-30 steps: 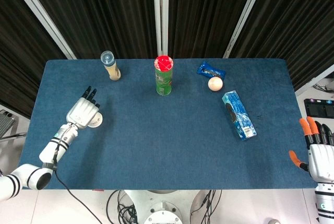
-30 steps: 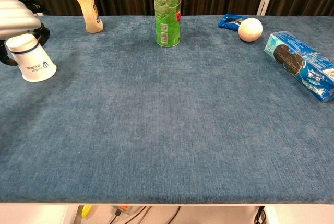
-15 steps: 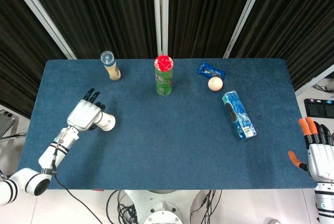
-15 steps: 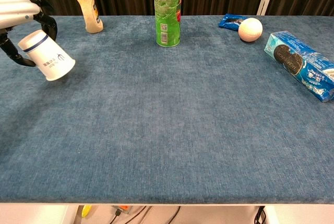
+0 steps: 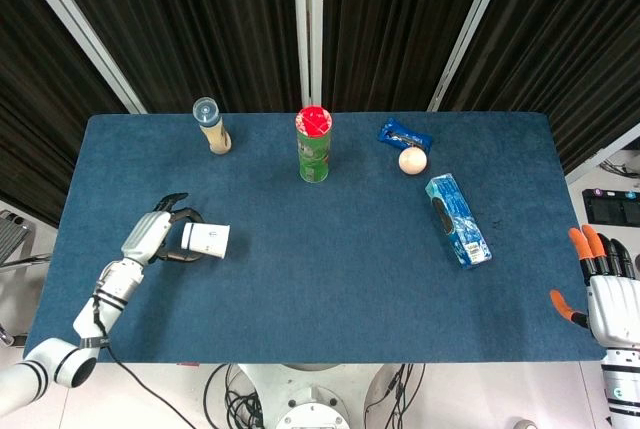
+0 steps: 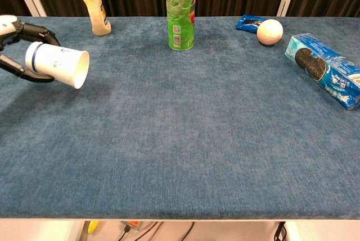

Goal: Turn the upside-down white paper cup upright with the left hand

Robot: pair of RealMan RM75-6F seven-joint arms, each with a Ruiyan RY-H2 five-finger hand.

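Observation:
My left hand (image 5: 160, 236) grips the white paper cup (image 5: 206, 240) near its base at the left side of the blue table. In the chest view the cup (image 6: 58, 65) lies about horizontal above the cloth, its mouth facing right, with the dark fingers (image 6: 34, 30) of the left hand wrapped around its closed end. My right hand (image 5: 603, 288) hangs off the table's right edge, fingers spread and holding nothing.
At the back stand a beige bottle (image 5: 212, 126) and a green can with a red lid (image 5: 314, 145). A blue packet (image 5: 404, 135), a pale ball (image 5: 412, 160) and a blue box (image 5: 457, 220) lie at the right.
My left hand has lifted the cup and rotated it from tilted mouth-down to lying horizontal, mouth to the right. The hand turned over with it. The right hand stayed put.

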